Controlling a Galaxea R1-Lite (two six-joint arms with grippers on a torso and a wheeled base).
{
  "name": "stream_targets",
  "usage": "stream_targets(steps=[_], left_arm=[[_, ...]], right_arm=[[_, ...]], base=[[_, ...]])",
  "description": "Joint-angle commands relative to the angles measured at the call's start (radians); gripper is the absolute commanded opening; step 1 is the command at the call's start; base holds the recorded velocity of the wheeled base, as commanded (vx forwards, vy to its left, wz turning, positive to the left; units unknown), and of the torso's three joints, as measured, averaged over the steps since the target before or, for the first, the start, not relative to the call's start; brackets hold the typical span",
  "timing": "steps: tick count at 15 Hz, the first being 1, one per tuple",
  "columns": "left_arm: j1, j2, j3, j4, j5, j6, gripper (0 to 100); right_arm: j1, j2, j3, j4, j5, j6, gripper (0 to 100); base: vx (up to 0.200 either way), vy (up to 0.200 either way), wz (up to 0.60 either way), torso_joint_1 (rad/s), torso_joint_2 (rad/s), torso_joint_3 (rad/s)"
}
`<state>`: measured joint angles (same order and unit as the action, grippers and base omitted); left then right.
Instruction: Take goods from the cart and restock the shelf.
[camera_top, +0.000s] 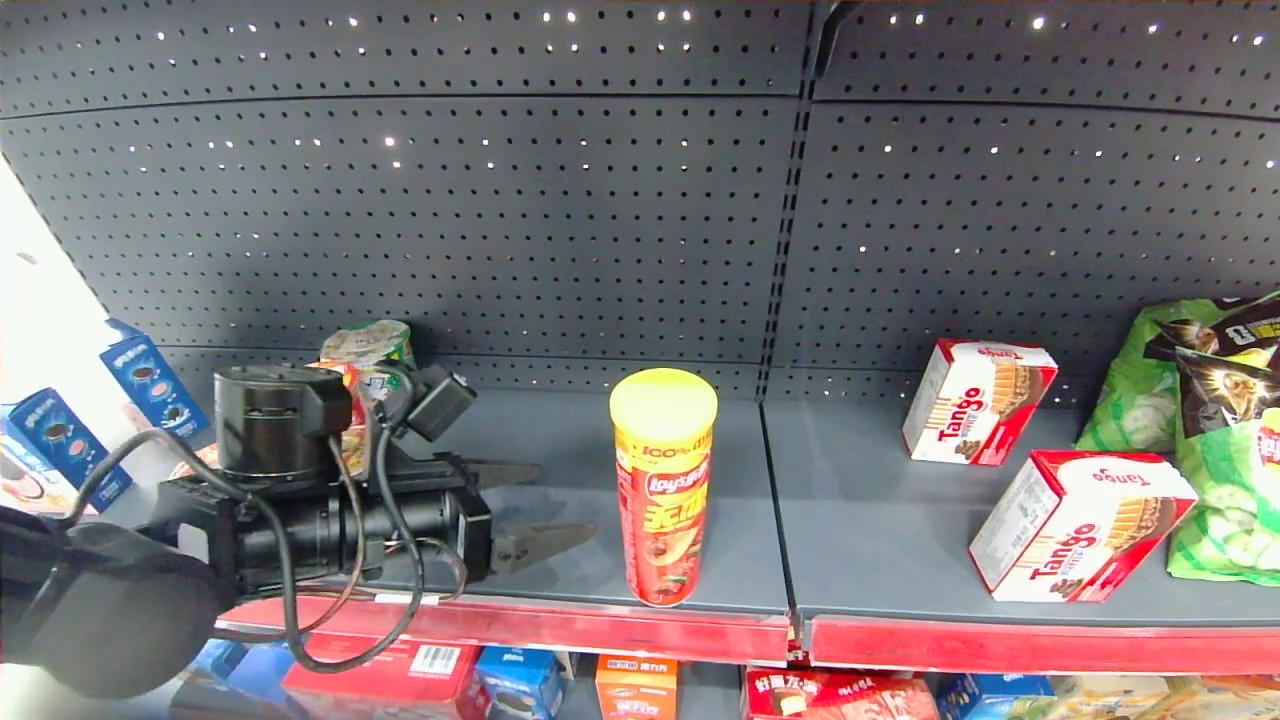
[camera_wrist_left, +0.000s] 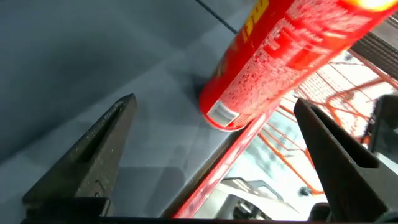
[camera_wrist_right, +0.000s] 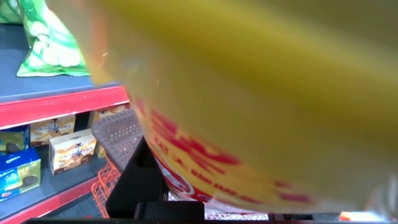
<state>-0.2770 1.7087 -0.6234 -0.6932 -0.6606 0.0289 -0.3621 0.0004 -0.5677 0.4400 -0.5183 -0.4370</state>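
Observation:
A red chip can (camera_top: 663, 490) with a yellow lid stands upright near the front edge of the grey shelf board (camera_top: 870, 500). My left gripper (camera_top: 565, 500) is open just left of it, level with its lower half, not touching. The left wrist view has the can (camera_wrist_left: 273, 56) beyond the two spread fingers (camera_wrist_left: 93, 162). In the right wrist view a yellow and red pack (camera_wrist_right: 249, 93) sits right against the camera, and my right gripper (camera_wrist_right: 186, 199) is shut on it, its fingers mostly hidden.
Two red and white wafer boxes (camera_top: 980, 415) (camera_top: 1080, 525) and green snack bags (camera_top: 1220, 440) lie on the shelf's right bay. Blue cookie boxes (camera_top: 150, 385) and snack cups (camera_top: 370, 350) stand behind my left arm. An orange wire cart (camera_wrist_right: 118, 168) is below.

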Motion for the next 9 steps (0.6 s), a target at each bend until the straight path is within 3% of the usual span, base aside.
stream_targets(steps=[1,3,7,9], left_arm=[[0.036,-0.175,0.053,0.064,0.069,0.000,100],[0.055,-0.296,0.074,0.104,0.153,-0.003,100],[0.182,-0.546,0.146,0.109,0.170,-0.017,100],[0.183,-0.664,0.192,0.149,0.202,-0.026,100]], right_arm=[[0.000,0.000,0.000,0.000,0.000,0.000,0],[0.000,0.000,0.000,-0.001,0.001,0.000,0],[0.000,0.128,-0.012,-0.087,0.009,0.060,0],[0.002,0.243,-0.040,-0.150,0.009,0.132,0]], base=[[0.000,0.000,0.00,0.000,0.00,0.000],[0.000,0.000,0.00,0.000,0.00,0.000],[0.000,0.000,0.00,0.000,0.00,0.000],[0.000,0.000,0.00,0.000,0.00,0.000]])
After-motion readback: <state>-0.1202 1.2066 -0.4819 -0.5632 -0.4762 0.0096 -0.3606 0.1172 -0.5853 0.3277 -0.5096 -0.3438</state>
